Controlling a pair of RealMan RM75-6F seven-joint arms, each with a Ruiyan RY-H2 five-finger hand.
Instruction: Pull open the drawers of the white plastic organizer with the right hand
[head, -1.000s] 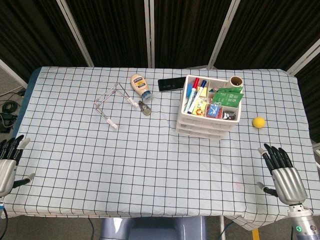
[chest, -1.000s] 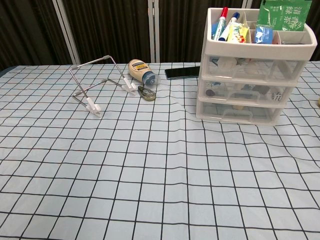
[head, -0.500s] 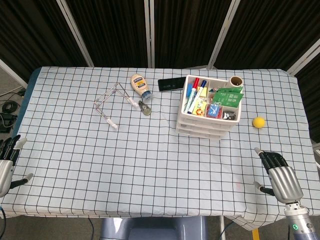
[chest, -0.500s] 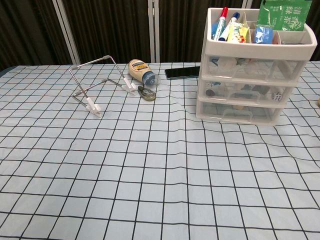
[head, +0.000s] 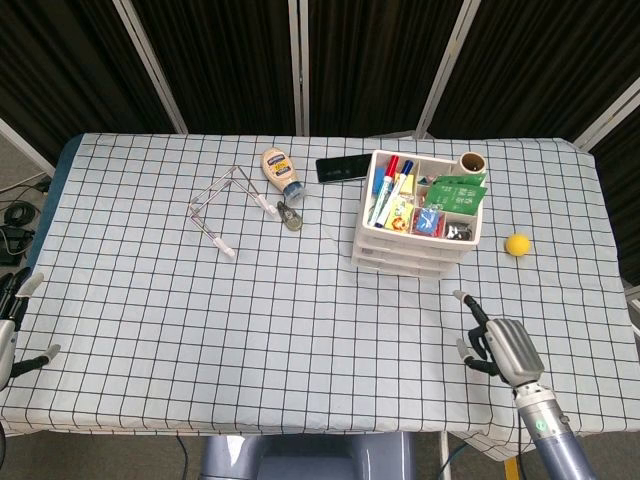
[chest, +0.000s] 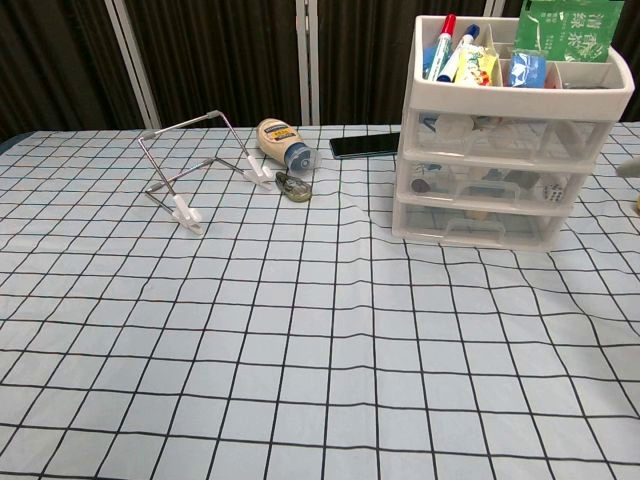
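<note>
The white plastic organizer (head: 418, 228) stands right of the table's centre, its top tray full of markers and packets. In the chest view the organizer (chest: 505, 140) shows three drawers, all pushed in, the bottom drawer's handle (chest: 472, 229) facing me. My right hand (head: 498, 346) hovers low over the cloth, in front of and to the right of the organizer. It is apart from the organizer, holds nothing, and has one finger stretched forward. A pale fingertip (chest: 630, 167) shows at the chest view's right edge. My left hand (head: 8, 336) sits at the table's left edge, fingers apart and empty.
A yellow ball (head: 517, 244) lies right of the organizer. A black phone (head: 342, 167), a mayonnaise bottle (head: 281, 172), a key ring (head: 290, 215) and a bent wire stand (head: 222, 208) lie at the back left. The table's front edge is near my right hand.
My right hand has moved left and forward from the table's right front corner toward the organizer and turned. My left hand has barely moved at the left edge. The drawers have not moved.
</note>
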